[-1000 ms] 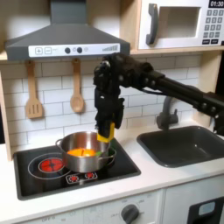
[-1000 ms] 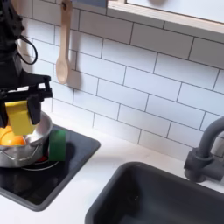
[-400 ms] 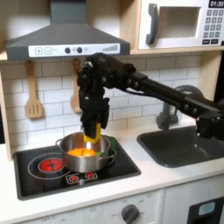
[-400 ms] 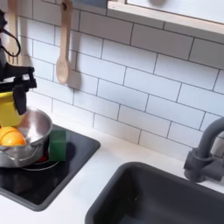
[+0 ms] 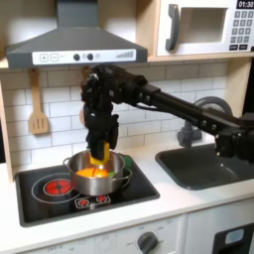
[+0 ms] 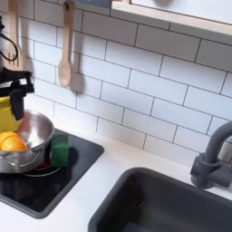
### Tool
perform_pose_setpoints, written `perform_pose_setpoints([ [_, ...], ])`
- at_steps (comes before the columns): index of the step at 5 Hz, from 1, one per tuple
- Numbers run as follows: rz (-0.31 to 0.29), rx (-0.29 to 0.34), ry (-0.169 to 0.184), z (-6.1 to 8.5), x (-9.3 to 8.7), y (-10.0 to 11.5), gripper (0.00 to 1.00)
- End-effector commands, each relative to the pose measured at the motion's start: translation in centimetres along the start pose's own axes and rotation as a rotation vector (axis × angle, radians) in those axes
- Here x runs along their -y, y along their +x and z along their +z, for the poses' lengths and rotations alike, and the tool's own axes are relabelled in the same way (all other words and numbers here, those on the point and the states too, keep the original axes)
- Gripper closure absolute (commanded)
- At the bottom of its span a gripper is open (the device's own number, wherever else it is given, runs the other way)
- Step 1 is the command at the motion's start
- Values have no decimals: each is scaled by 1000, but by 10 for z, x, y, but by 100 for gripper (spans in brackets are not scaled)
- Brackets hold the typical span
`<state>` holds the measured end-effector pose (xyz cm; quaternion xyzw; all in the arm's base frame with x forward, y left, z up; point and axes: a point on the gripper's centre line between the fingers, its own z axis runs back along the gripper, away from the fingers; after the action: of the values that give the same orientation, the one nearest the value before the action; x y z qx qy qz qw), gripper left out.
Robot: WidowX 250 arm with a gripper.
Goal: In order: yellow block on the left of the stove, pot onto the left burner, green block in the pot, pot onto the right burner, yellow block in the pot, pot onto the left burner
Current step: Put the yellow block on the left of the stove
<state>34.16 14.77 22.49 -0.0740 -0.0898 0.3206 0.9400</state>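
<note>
First exterior view: yellow block [image 5: 100, 154] (gripped) above pot [image 5: 97, 171].

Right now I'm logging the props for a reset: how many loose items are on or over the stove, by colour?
Yellow: 1, the block, held in the gripper over the pot
Orange: 1, the piece in the pot
Green: 1, the block on the stove beside the pot
Steel: 1, the pot
Total: 4
</note>
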Motion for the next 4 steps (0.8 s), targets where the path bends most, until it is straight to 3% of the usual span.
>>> perform_pose_setpoints([
  [1, 6, -7, 8, -4, -2, 1, 100],
  [2, 13, -9, 14, -5, -5, 3, 100],
  [4, 34, 5, -8, 9, -5, 5, 100],
])
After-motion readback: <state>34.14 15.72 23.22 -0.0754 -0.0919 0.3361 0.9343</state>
